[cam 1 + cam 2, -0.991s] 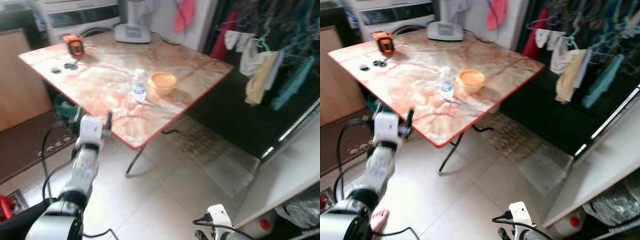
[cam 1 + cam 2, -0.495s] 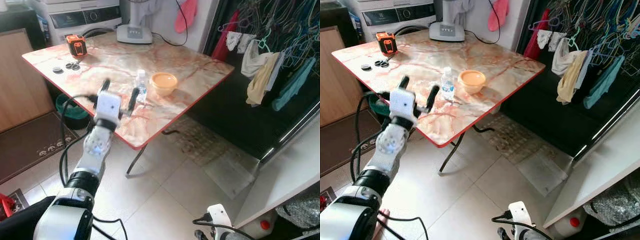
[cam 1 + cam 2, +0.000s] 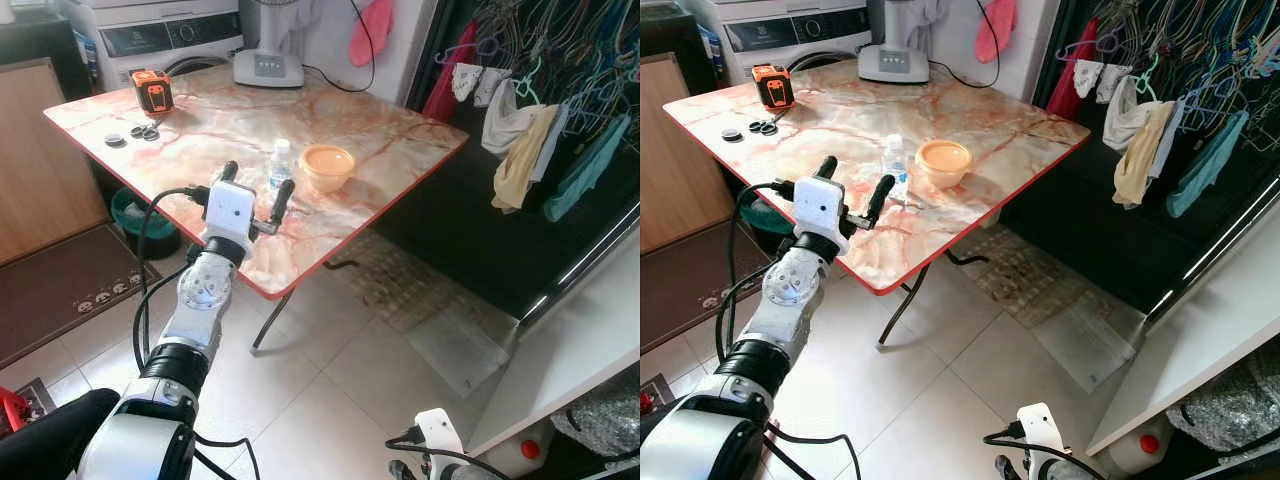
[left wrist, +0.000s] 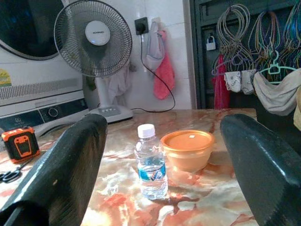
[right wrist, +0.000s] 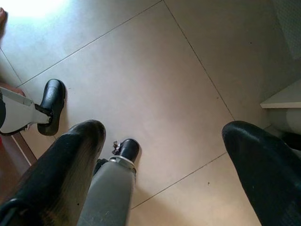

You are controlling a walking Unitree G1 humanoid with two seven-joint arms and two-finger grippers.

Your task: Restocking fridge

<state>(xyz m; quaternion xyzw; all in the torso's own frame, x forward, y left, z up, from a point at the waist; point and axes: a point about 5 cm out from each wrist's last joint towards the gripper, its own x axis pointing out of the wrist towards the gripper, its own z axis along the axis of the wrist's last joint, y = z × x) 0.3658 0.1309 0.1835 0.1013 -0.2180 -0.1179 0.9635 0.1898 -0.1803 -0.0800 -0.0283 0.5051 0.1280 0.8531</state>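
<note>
- Left gripper [image 3: 255,190], fingers spread wide and holding nothing, hovers at the near edge of the table [image 3: 380,135], lined up on the water bottle [image 3: 280,168].
- Right gripper [image 5: 160,155] hangs idle, wide open over floor tiles.
- Bottle stands upright just beside the orange bowl [image 3: 327,165].
- Restocking looks barely begun: bottle ungrasped, carry to the fridge remaining.

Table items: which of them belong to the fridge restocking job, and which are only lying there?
For the job:
- water bottle, standing upright on the table
- left hand, open and aimed at the bottle
- possibly the orange bowl beside the bottle

Only lying there:
- orange tape measure
- scissors
- fan
- clothes on hangers
</note>
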